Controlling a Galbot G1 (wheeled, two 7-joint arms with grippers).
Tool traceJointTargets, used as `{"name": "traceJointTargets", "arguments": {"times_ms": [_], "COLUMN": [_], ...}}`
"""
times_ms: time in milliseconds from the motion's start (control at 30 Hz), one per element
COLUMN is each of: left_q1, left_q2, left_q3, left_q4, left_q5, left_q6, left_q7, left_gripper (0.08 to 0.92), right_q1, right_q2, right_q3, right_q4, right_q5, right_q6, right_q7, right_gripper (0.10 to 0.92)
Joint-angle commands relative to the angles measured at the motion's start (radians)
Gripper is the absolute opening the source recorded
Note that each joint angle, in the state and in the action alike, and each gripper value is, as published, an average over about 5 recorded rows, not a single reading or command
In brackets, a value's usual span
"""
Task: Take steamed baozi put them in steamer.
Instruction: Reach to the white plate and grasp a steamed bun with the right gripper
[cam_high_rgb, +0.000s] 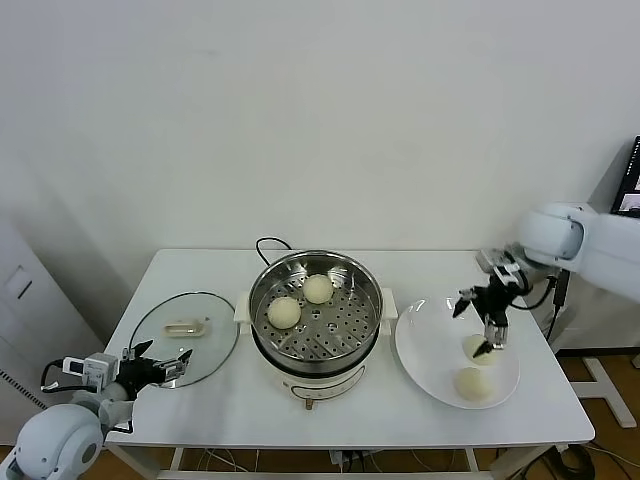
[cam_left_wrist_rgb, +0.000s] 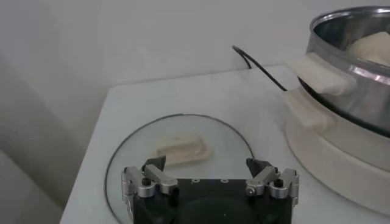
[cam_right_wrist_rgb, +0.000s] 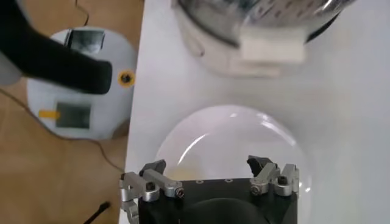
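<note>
Head view: two baozi (cam_high_rgb: 301, 301) in steamer (cam_high_rgb: 366, 322), two left on plate (cam_high_rgb: 425, 358); right gripper (cam_high_rgb: 478, 322) spread above them; left gripper (cam_high_rgb: 160, 360) spread, idle.

steamer (cam_high_rgb: 316, 318): shiny steel, perforated | baozi (cam_high_rgb: 284, 312): smooth matt dough | lid (cam_high_rgb: 186, 338): clear glass

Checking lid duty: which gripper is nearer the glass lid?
Left. The left gripper hovers at the glass lid's near edge; the right gripper is across the steamer, over the plate.
</note>
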Motion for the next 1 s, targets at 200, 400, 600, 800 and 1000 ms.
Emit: {"name": "traceJointTargets", "arguments": {"times_ms": [200,400,600,800,1000], "left_q1": [-0.002,0.001,0.001,0.002,0.003], "left_q2": [0.002,0.003,0.003,0.001,0.000], "left_q3": [0.003,0.004,0.005,0.007,0.006], "left_q4": [0.005,0.006,0.005,0.002,-0.002], "left_q5": [-0.001,-0.001,-0.001,0.001,0.001], "left_q6": [0.001,0.000,0.001,0.003,0.004], "left_q7": [0.002,0.003,0.003,0.003,0.003], "left_gripper": [0.823,0.823,0.823,0.823,0.823], "right_q1": [-0.317,-0.375,-0.458,-0.519,-0.536], "right_q2": [-0.012,0.005,0.018,0.045,0.069], "right_q3": [0.215,0.251,0.306,0.356,0.382], "right_q4": [-0.137,-0.171,-0.195,-0.227,-0.260], "right_q5": [-0.201,-0.229,-0.265,-0.286,-0.292], "right_q6": [0.080,0.084,0.083,0.079,0.061], "right_q7": [-0.003,-0.011,-0.007,-0.004,0.000], "right_gripper": [0.823,0.823,0.823,0.817,0.724]}}
